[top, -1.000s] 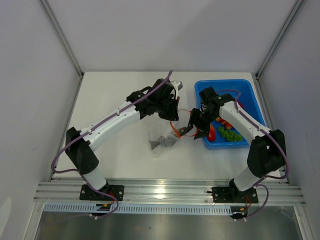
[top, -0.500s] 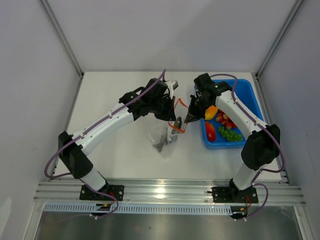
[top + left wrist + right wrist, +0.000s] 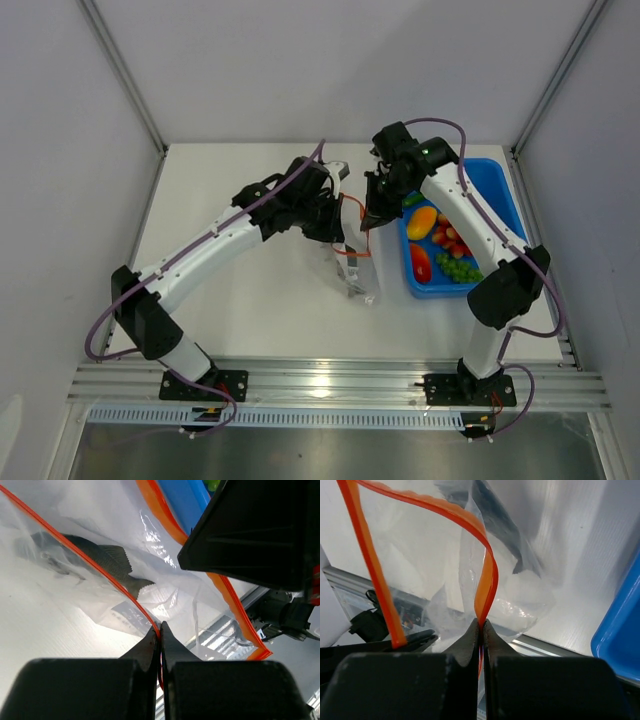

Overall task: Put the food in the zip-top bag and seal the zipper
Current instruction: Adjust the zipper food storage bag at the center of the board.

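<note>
The clear zip-top bag (image 3: pixel 356 278) hangs off the table between my two arms, mouth upward. A grey fish (image 3: pixel 95 552) lies inside it, also showing in the right wrist view as a dark fish (image 3: pixel 505 525). My left gripper (image 3: pixel 160 632) is shut on one side of the orange zipper (image 3: pixel 95 565). My right gripper (image 3: pixel 481 625) is shut on the other side of the zipper (image 3: pixel 487 580). From above, the left gripper (image 3: pixel 338 215) and right gripper (image 3: pixel 372 218) stand close together with the mouth spread between them. The mango (image 3: pixel 422 220), red pepper (image 3: pixel 421 262), cherry tomatoes (image 3: pixel 447 238) and grapes (image 3: pixel 460 268) lie in the tub.
The blue tub (image 3: pixel 495 180) sits at the right of the white table, right next to the right arm. Its blue wall (image 3: pixel 620 625) shows at the edge of the right wrist view. Grey walls enclose the table; a metal rail runs along the near edge.
The right gripper closed on the zipper strip, then rose and moved toward the back. The bag lifted off the table and now hangs upright. The left arm shifted slightly left.
</note>
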